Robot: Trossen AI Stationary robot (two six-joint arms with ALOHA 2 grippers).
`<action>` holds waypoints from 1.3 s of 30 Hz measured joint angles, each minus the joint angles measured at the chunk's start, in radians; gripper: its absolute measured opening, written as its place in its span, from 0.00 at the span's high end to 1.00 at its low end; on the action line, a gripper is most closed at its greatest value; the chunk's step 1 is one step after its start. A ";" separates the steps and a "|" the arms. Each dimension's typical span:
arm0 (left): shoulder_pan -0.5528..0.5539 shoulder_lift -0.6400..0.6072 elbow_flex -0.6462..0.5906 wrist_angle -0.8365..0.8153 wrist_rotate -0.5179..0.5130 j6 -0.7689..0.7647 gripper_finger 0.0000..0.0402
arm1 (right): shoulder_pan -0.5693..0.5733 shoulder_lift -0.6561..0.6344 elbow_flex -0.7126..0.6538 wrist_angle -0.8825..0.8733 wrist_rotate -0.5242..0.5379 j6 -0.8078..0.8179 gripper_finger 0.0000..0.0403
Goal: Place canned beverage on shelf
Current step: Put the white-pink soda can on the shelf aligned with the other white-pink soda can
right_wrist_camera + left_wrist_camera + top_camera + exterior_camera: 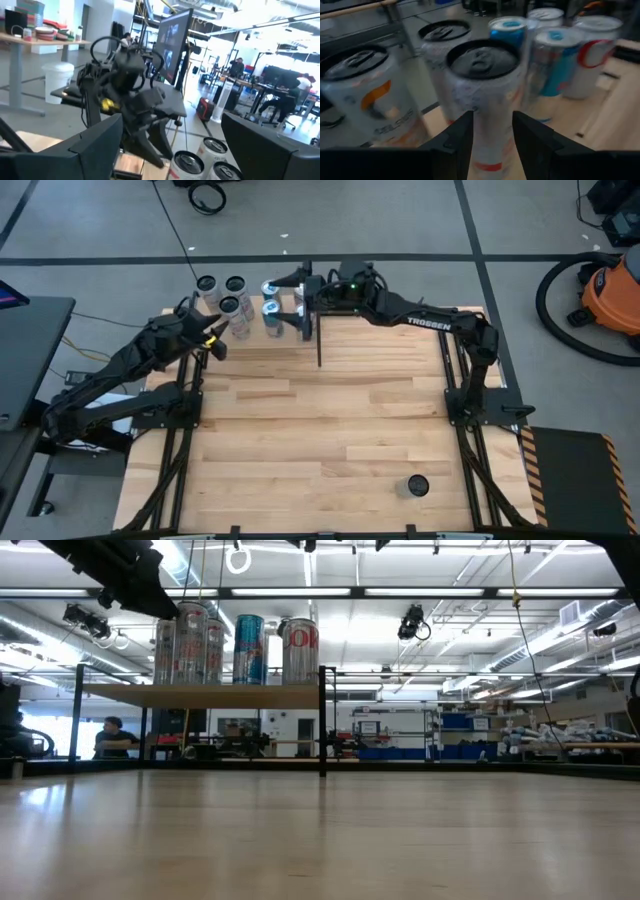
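The left end effector [492, 137] is just in front of a can [487, 95], its fingers part open with nothing in them, up on the shelf [200, 695] at the far left of the counter [330, 430]. A can like this is stiff but thin, smooth and a bit slippery, and likely heavy if full — so it looks best held low around the middle, not squeezed too hard. It stands in a tight bunch: a white can with an orange mark [367, 100] on one side, blue cans [557, 62] and a red-and-white one [592, 55] on the other, all just beside it. They are what is in the way — a bump could knock them over. The right end effector [300, 305] hangs over the right end of the shelf with its fingers wide and nothing in them. One more can [417, 485] stands alone, near and to the right on the counter, well apart from the rest.
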State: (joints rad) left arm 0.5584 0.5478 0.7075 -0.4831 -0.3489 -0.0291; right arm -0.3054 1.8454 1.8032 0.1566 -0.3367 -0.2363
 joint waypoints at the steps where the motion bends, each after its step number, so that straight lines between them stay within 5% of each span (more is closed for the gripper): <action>1: 0.000 0.000 0.013 -0.003 0.020 0.000 0.64 | -0.003 0.000 0.004 -0.003 0.000 0.000 0.13; 9: 0.000 -0.001 0.143 -0.028 0.082 0.019 0.64 | -0.039 0.052 0.053 0.028 -0.022 0.059 0.13; 20: 0.000 0.001 0.217 -0.113 0.072 0.063 0.64 | -0.076 0.407 0.556 -0.176 -0.171 0.111 0.13; 27: 0.002 0.012 0.213 -0.249 -0.040 0.062 0.64 | -0.097 0.472 0.510 -0.056 -0.192 0.060 0.13; 39: 0.080 0.123 0.103 -0.136 -0.066 0.076 0.64 | -0.114 0.531 0.508 -0.062 -0.185 0.060 0.13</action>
State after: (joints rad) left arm 0.6386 0.6705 0.8101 -0.6190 -0.4149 0.0473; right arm -0.4194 2.3764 2.3108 0.0945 -0.5213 -0.1759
